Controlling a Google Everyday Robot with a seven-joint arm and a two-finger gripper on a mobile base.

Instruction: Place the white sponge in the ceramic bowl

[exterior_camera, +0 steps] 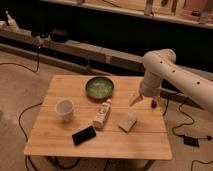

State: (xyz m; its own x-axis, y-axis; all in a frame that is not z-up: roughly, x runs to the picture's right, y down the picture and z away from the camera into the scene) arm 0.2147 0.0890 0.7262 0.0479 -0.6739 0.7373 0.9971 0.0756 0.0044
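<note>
In the camera view, the gripper (144,102) is hanging right of centre, well above the right part of the counter (55,142), its jaws standing wide with nothing between them. The white sponge (127,122) is lying on the wood below and left of it, near the white bottle (102,114). The ceramic bowl (99,88) is sitting toward the upper middle, and a white cup (64,109) and a black phone (83,135) are resting further left. The risk, as I am judging it: a descent off the soft sponge's centre could be pinching only a corner and letting it slip, and a low carry toward the bowl could be shoving the bottle.
</note>
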